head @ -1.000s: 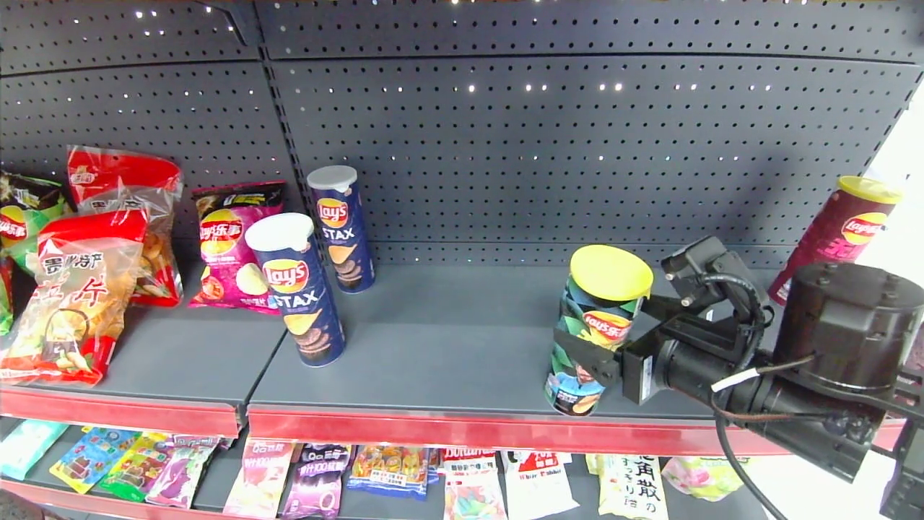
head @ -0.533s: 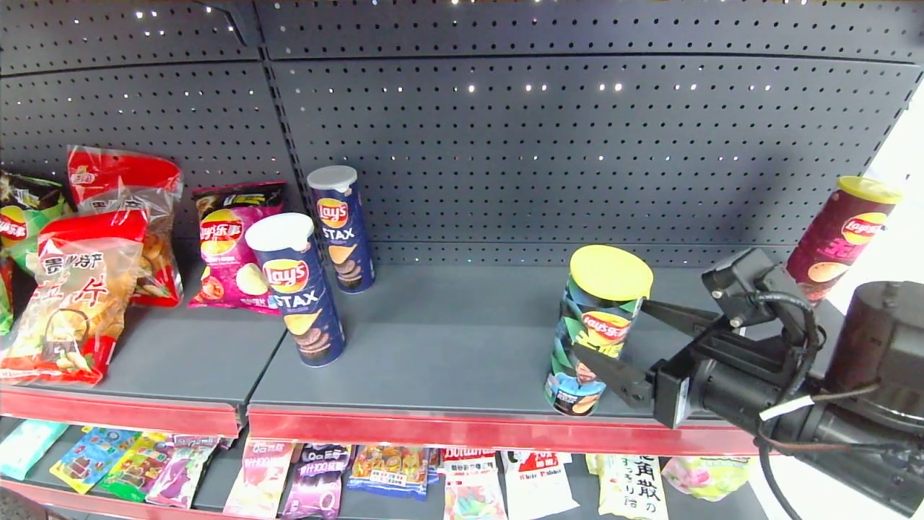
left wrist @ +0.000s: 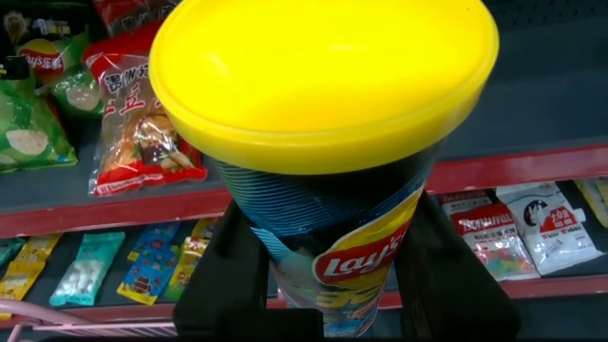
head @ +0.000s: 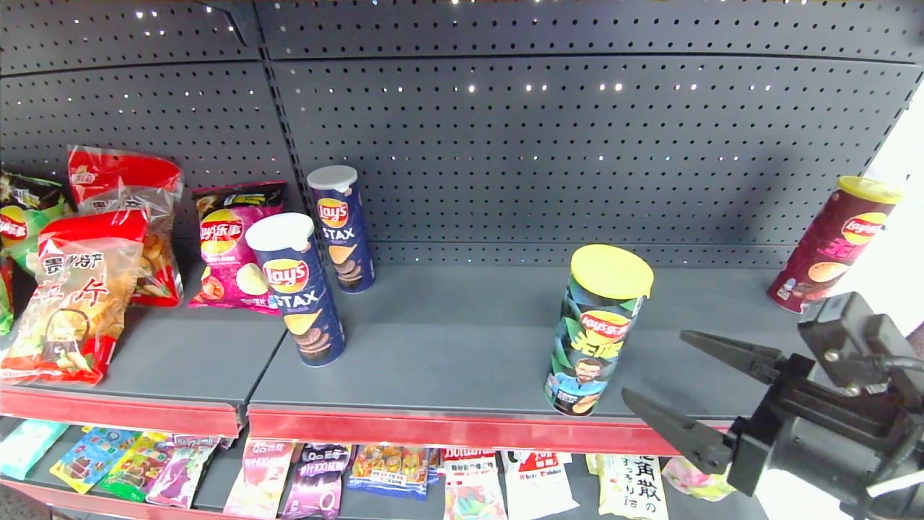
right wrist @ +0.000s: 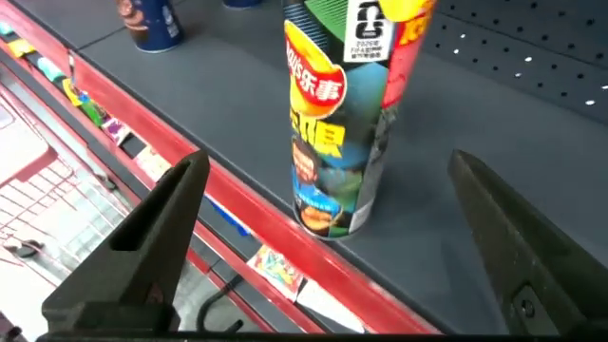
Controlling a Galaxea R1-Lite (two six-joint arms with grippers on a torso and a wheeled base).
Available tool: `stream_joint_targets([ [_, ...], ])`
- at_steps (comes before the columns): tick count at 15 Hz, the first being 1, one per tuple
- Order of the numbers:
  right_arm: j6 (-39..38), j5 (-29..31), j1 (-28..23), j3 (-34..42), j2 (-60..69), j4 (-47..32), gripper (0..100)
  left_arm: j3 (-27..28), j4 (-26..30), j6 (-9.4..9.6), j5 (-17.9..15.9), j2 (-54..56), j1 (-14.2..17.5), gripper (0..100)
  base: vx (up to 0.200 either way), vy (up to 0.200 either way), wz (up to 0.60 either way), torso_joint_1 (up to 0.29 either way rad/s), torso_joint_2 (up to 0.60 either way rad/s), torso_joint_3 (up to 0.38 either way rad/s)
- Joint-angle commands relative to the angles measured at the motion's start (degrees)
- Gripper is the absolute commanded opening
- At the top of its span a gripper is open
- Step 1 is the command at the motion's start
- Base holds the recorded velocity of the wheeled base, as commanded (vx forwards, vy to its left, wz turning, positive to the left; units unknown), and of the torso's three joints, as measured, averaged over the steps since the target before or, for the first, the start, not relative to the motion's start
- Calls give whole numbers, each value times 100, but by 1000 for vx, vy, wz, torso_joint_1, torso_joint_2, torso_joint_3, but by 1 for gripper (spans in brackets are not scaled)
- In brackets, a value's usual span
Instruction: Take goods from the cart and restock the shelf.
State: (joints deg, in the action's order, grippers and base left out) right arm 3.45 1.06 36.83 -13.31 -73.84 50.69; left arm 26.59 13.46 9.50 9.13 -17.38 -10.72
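A chip can with a yellow lid and dark green-blue print (head: pixel 599 332) stands upright near the front edge of the grey shelf (head: pixel 462 339). My right gripper (head: pixel 653 365) is open just right of it and clear of it. In the right wrist view the same can (right wrist: pixel 342 123) stands beyond the spread fingers (right wrist: pixel 142 256) of the right gripper (right wrist: pixel 328 161). My left gripper (left wrist: pixel 332 285) is shut on a second yellow-lidded chip can (left wrist: pixel 323 85), held upright away from the shelf.
Two blue chip cans (head: pixel 296 289) (head: pixel 341 227) stand left of centre, and a maroon can (head: pixel 830 242) is at the far right. Snack bags (head: pixel 86 289) fill the shelf's left end. Packets (head: pixel 390 469) line the lower shelf. The cart's pink wire (right wrist: pixel 38 190) is below the red shelf lip (head: pixel 433 426).
My right gripper has drawn back from the yellow-lidded can, to the right and toward the front. The can stays standing where it was.
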Motion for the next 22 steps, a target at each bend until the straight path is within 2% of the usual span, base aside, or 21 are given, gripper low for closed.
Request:
stream_joint_targets([
  [1, -20, -124, -62, 250, 599, -24, 100, 4, -1, 0, -25, -55, -1, 0, 0, 0, 0, 0, 0, 0],
  [4, 7, -352, -765, 487, 1152, -191, 100, 48, -212, -9, -69, -186, -1, 0, 0, 0, 0, 0, 0, 0],
  [6, 7, -343, -1442, 505, 1873, -920, 100, 136, -458, -18, -87, -406, -10, 0, 0, 0, 0, 0, 0, 0],
  [7, 7, -343, -1978, 408, 2427, -1694, 100, 171, -590, -18, -140, -538, -10, 0, 0, 0, 0, 0, 0, 0],
  [9, -2, -326, -2558, 180, 3543, -3126, 100, 163, -783, -18, -289, -679, -10, 0, 0, 0, 0, 0, 0, 0],
  [10, -2, -326, -2637, 127, 3851, -3504, 100, 154, -783, -18, -315, -687, -10, 0, 0, 0, 0, 0, 0, 0],
  [11, -11, -291, -2769, -14, 4694, -4594, 100, 119, -775, -18, -412, -679, -10, 0, 0, 0, 0, 0, 0, 0],
  [12, -20, -247, -2857, -154, 5160, -5227, 100, 101, -775, -18, -491, -652, -10, 0, 0, 0, 0, 0, 0, 0],
  [14, -64, 122, -3261, -532, 5573, -6220, 100, 110, -775, -27, -720, -661, -10, 0, 0, 0, 0, 0, 0, 0],
  [17, -125, 122, -4017, -532, 5960, -6695, 100, 83, -766, -53, -992, -652, -10, 0, 0, 0, 0, 0, 0, 0],
  [20, 94, 114, -3911, -383, 6417, -6739, 100, 83, -757, -115, -1133, -652, -10, 0, 0, 0, 0, 0, 0, 0],
  [22, 156, 96, -3859, 127, 7076, -6642, 100, 13, -766, -132, -1203, -626, -10, 0, 0, 0, 0, 0, 0, 0],
])
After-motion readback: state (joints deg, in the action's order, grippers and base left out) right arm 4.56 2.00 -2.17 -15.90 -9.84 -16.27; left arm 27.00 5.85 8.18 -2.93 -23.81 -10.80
